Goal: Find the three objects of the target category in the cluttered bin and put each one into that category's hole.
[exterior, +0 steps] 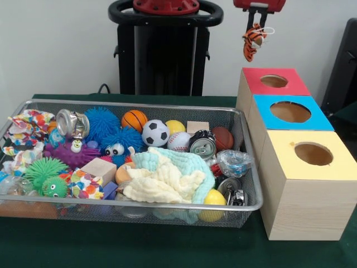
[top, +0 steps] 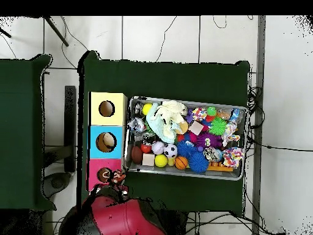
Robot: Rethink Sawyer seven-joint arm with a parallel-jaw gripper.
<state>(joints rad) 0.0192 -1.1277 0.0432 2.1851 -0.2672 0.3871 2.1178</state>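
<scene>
Nearest, the wire bin (exterior: 245, 162) brims with balls, cans, cloths and spiky toys. Right of it sit yellow (exterior: 312, 153), blue (exterior: 290, 111) and red (exterior: 274, 81) boxes. Above the far red box, the gripper (exterior: 256, 25) pinches a dangling tiger toy (exterior: 252, 43).

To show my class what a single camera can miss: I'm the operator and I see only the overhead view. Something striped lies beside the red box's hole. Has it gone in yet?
Observer: No. In the front view the tiger toy hangs in the air, well above the red box and touching nothing below it.
Operator: What is keeping it up there?
Observer: The gripper is shut on the toy's upper end, and the striped body dangles freely beneath it.
</scene>
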